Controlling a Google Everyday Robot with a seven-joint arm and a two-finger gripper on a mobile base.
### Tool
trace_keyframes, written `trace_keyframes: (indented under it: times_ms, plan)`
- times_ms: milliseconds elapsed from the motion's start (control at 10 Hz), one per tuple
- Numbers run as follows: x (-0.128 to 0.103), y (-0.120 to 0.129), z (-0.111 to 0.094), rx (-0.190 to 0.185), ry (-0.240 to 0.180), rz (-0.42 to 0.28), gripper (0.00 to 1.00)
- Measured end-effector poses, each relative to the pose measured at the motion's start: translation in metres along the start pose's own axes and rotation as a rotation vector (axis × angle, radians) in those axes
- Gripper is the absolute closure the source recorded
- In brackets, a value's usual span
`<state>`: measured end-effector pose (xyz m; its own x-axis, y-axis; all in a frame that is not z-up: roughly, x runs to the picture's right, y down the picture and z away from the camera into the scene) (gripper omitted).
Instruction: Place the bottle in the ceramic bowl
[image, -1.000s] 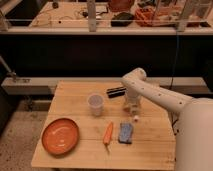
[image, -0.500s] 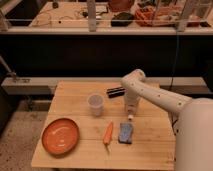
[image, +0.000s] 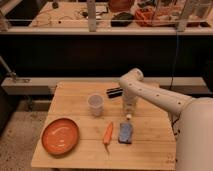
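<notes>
Camera view looks down on a wooden worktop (image: 75, 95) with a white arm reaching in from the right. The gripper (image: 129, 104) hangs at the end of that arm, pointing down near the middle of the back half of the worktop. Its jaws are closed narrow. The bottle (image: 129, 113), small and pale, sits directly at and below the jaws, with its lower end showing just under them. Whether the jaws actually clasp it or only touch it cannot be told.

A clear cup (image: 95, 104) stands upright to the left of the jaws, near them but apart. A black object (image: 114, 91) lies just behind and to the left of the jaws, toward the far edge. A blue sponge (image: 125, 133) lies on the near side of the jaws, almost straight below them as seen. A carrot (image: 108, 134) lies just beside the sponge, on its left. The ceramic bowl (image: 60, 136), shallow and orange-red, rests well apart from the jaws, at the near left corner of the worktop, with nothing in it.
</notes>
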<state>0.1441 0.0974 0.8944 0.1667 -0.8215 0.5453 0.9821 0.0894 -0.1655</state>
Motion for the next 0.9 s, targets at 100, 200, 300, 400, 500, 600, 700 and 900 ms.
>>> trace_keyframes:
  times_ms: [100, 200, 300, 400, 500, 600, 700, 900]
  plan:
    - [-0.001, -0.004, -0.001, 0.001, 0.002, -0.001, 0.97]
    - [-0.001, -0.004, -0.002, 0.0, 0.004, -0.002, 0.97]
    - [-0.002, -0.003, -0.005, -0.002, 0.008, -0.005, 0.97]
    - [-0.003, -0.008, -0.009, -0.004, 0.012, -0.015, 0.97]
    - [-0.004, -0.017, -0.014, -0.005, 0.015, -0.022, 0.97]
    - [-0.006, -0.03, -0.018, -0.007, 0.018, -0.032, 0.97]
    - [-0.008, -0.036, -0.021, -0.008, 0.02, -0.038, 0.97]
    - [-0.01, -0.039, -0.027, -0.019, 0.024, -0.053, 0.97]
